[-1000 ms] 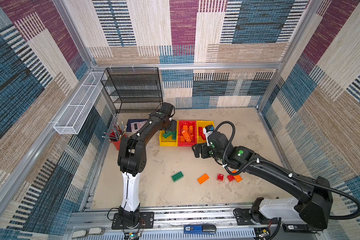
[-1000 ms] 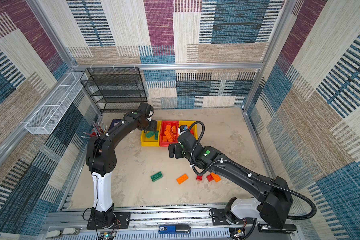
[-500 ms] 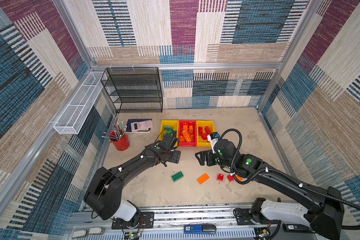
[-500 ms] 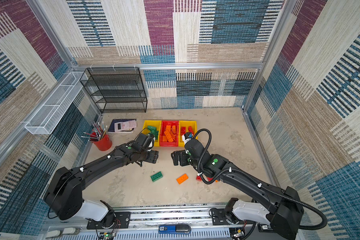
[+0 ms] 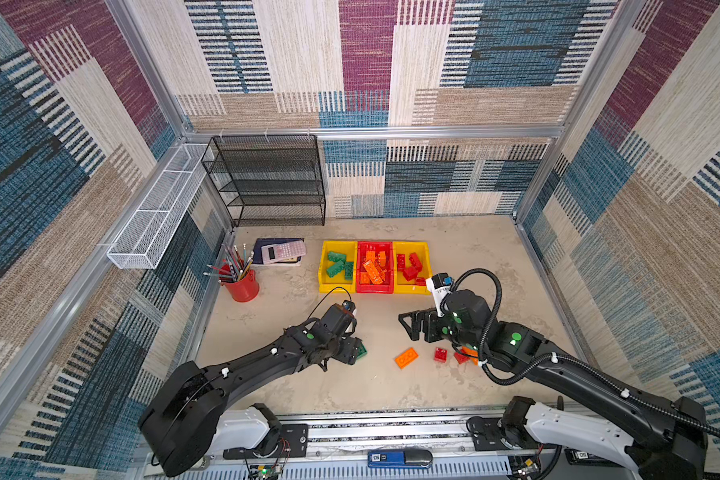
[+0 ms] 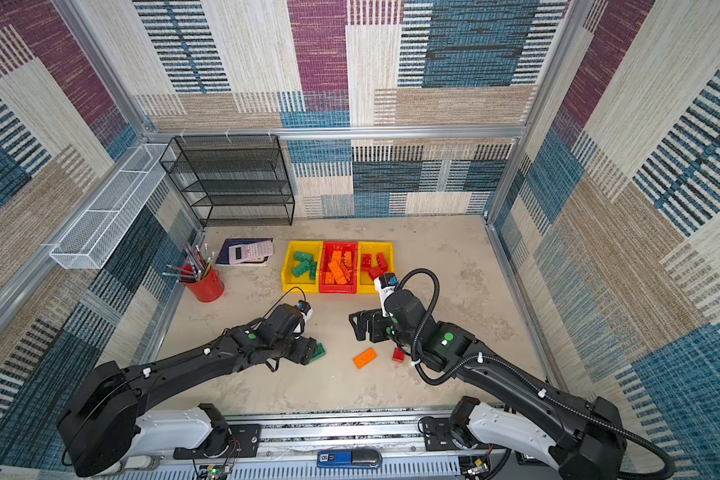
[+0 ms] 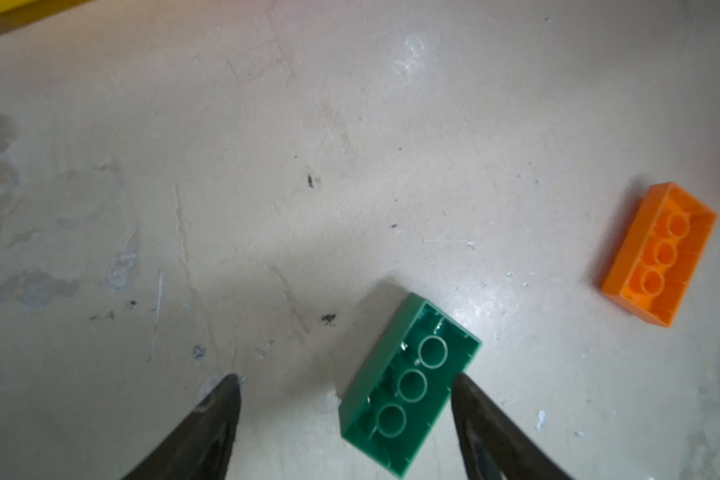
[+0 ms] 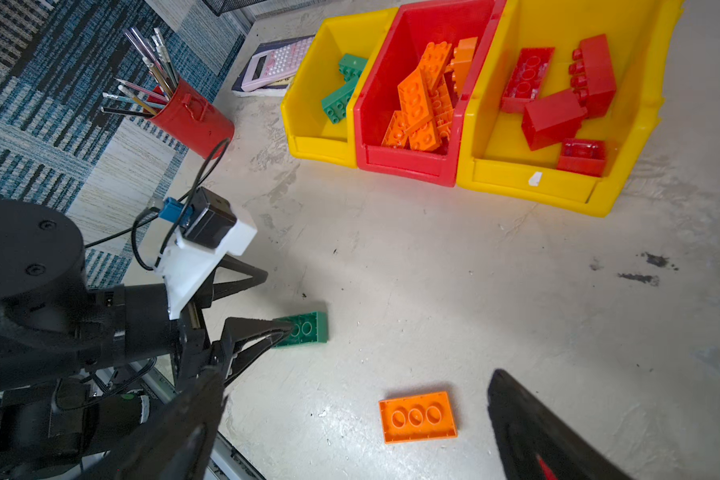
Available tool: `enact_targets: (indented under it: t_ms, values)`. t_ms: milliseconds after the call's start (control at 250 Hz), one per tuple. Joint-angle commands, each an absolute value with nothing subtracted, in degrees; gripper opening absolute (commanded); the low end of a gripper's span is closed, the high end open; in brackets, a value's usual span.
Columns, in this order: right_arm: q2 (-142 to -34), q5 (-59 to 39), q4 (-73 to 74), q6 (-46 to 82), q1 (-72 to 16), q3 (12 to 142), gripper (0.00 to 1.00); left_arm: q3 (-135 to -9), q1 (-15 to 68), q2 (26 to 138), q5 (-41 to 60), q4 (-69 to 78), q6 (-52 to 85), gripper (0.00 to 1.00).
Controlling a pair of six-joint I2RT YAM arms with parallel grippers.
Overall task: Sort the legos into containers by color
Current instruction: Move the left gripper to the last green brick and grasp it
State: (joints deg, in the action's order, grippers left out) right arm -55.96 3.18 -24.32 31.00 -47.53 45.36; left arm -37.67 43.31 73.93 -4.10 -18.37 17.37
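On the worktop (image 7: pixel 350 124), the green brick (image 7: pixel 408 382) lies upside down between the fingers of the open left tool (image 7: pixel 346 377), close to one finger (image 7: pixel 474 415). Center the tool, line it up with the brick's long sides, then squeeze gently. The right tool (image 5: pixel 411 326) is open too.

Three bins (image 5: pixel 336 287), two robot arms (image 5: pixel 262 361), one pencil cup (image 5: pixel 245 287), one calculator (image 5: pixel 284 251).

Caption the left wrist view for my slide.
The left gripper, jaws open, brackets the near end of an upside-down green brick on the table; an upside-down orange brick lies apart.
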Motion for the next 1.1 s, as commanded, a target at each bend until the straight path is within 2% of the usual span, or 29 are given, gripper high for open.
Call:
enact_targets:
  t_ms: [0,320,544,740,928,1096]
  values:
    - [-55.2,2.39,-23.71,31.79,-47.54,44.92,1.0,-37.36,44.36,74.66,-2.39,-14.54,15.55,0.81]
    - [-54.84,3.19,-24.61,32.38,-47.54,44.79,1.0,-37.85,46.47,77.9,-2.54,-15.48,17.01,0.77]
    - [-56.32,2.92,-23.99,31.99,-47.55,45.13,1.0,-36.97,47.37,78.27,-3.43,-16.39,19.98,0.65]
    - [-56.33,2.91,-23.82,31.8,-47.47,44.95,1.0,-36.92,47.72,78.48,-3.25,-17.57,21.08,0.6]
    - [-54.87,3.01,-23.99,32.31,-47.55,43.86,1.0,-37.57,47.9,79.79,-3.3,-18.47,21.45,0.51]
    - [-53.53,3.01,-24.08,32.62,-47.55,42.94,1.0,-38.66,48.06,82.05,-3.6,-19.23,21.38,0.49]
